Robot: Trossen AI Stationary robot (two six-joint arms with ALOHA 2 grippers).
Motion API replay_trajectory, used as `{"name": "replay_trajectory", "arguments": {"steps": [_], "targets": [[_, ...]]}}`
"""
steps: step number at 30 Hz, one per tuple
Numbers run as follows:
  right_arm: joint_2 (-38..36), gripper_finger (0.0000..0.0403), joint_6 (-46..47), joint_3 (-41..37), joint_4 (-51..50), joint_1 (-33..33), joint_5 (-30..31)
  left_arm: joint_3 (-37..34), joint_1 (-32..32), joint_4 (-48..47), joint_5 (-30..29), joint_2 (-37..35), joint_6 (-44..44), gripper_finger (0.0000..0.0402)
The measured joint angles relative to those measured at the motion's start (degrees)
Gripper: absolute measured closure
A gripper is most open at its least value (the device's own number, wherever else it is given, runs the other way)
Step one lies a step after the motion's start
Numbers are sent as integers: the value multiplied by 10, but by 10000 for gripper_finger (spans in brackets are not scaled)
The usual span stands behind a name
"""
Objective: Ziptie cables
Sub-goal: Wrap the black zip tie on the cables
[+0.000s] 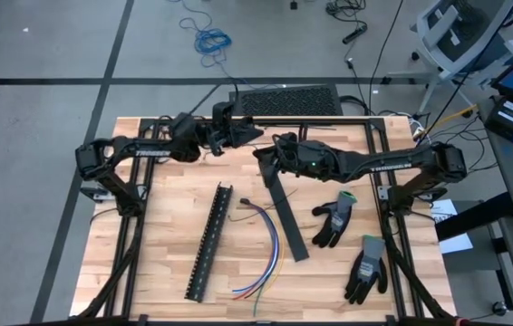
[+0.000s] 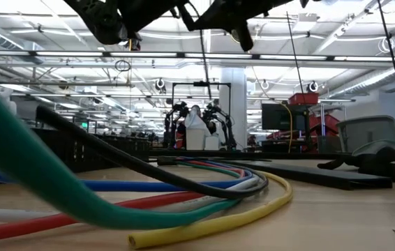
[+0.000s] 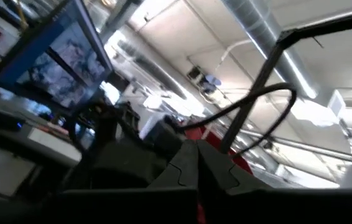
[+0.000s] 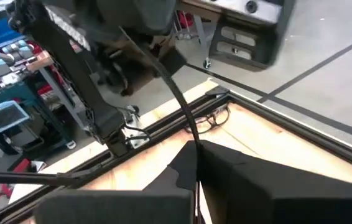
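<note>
Both arms hang raised over the far half of the butcher-block table point(image 1: 166, 190), elbows out toward the side edges and wrists turned inward so the two heads nearly meet above the middle. The left gripper point(image 1: 255, 127) points toward the right arm, its dark fingers point(image 3: 191, 165) pressed together, tip against tip, on a thin black strand. The right gripper point(image 1: 261, 156) angles toward the left arm and slightly down; its fingers point(image 4: 191, 165) are closed too, and the same strand runs up from between them, so they seem pinched on it, though what the strand is cannot be told. The cables point(image 1: 264, 249), thin rubbery wires in blue, purple, red, orange and yellow-green, lie loose on the wood in a shallow arc near the table's middle, between a black slotted strip point(image 1: 209, 241) with toothed edges and a flat, smooth black bar point(image 1: 288, 222). Two grey knit gloves point(image 1: 352, 243) with dark palms and green cuffs lie limp to the right.
</note>
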Motion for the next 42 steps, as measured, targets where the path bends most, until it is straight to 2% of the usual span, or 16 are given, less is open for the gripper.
{"name": "replay_trajectory", "arguments": {"steps": [3, 8, 14, 16, 17, 20, 22, 24, 27, 31, 34, 42], "targets": [[-19, 402, -7, 0, -43, -1, -11, 0, 25, -5, 21, -8, -16, 401], [-43, 403, -5, 0, -114, 1, -15, 0, 67, 5, -8, -21, -11, 397], [-84, 403, 4, 0, -132, 8, -28, 0, 112, -12, 19, -28, -17, 357], [-98, 403, 2, 0, -127, 8, -30, 0, 116, -52, 36, -45, -10, 342], [-105, 403, 2, 0, -118, 8, -30, 0, 115, -81, 63, -55, 9, 336], [-122, 403, -3, 0, -75, 0, -50, 0, 82, -208, 155, -89, 117, 324], [-123, 403, -3, 0, -36, -12, -100, 0, 53, -305, 162, -115, 204, 323], [-118, 403, 1, 0, -3, -27, -166, 0, 23, -385, 123, -140, 307, 322], [-105, 403, 8, 0, 28, -50, -259, 0, -14, -455, 34, -174, 430, 322], [-96, 403, 15, 0, 27, -60, -300, 0, -45, -479, -65, -201, 517, 322], [-96, 403, 1, 0, 28, -56, -315, 0, -56, -470, -106, -208, 518, 322], [-93, 403, -74, 0, 20, -40, -312, 0, -79, -469, -115, -204, 432, 321]]}}
